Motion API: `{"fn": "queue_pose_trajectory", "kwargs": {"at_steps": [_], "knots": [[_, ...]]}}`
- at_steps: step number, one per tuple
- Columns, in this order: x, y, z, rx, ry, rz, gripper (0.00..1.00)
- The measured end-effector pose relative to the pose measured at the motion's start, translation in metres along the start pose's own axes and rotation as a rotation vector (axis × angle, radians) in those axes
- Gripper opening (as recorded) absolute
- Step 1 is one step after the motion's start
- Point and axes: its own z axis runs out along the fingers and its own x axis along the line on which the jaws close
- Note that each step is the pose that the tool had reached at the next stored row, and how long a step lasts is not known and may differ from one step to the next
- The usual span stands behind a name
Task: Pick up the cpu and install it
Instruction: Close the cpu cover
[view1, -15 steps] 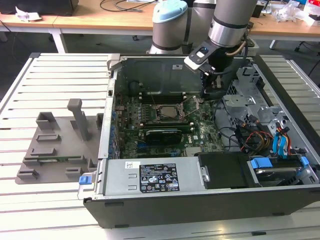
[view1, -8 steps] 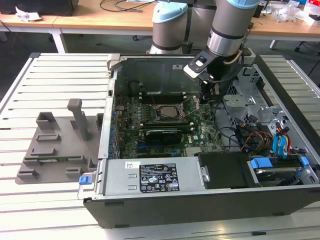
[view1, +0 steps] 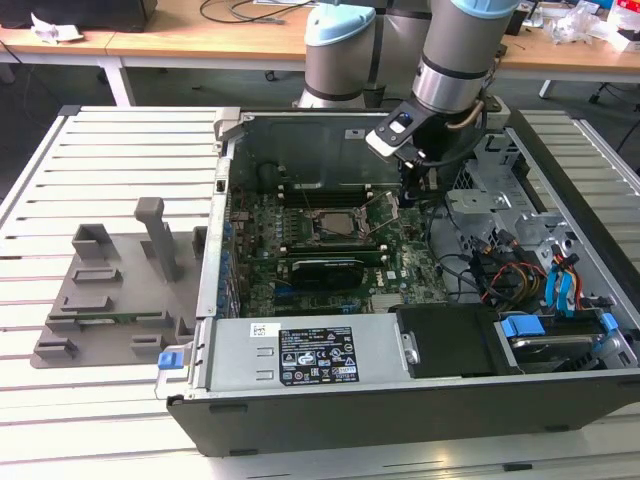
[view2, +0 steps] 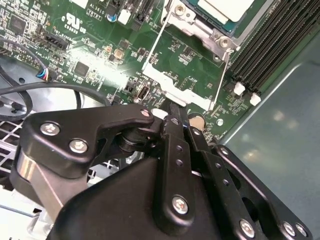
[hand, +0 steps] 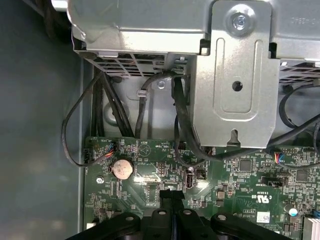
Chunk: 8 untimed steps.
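- gripper (view2: 176, 114) — fingers pinched together, nothing between them in both wrist views
- it hangs low over the motherboard (view1: 405, 272), tips just beside the raised metal bracket (view2: 175, 92)
- cpu (view2: 226, 7) sits in the socket (view2: 200, 26) around the middle of the motherboard — silver top exposed, the bracket not over it
- coin cell (hand: 123, 168) lies near the fingertips (hand: 165, 197)

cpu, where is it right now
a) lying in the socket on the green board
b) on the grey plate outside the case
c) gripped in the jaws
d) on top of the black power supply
a: the cpu lies flat in the socket on the green board, with the metal bracket swung open beside it.
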Motion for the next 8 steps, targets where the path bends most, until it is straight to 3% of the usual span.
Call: {"fn": "queue_pose_trajectory", "kwargs": {"at_steps": [2,8], "knots": [[0.0002,-0.0055,0.0002,0.0,-0.0001,0.0,0.11],[0.0005,-0.0135,0.0004,0.0001,-0.0001,0.0,0.11]]}}
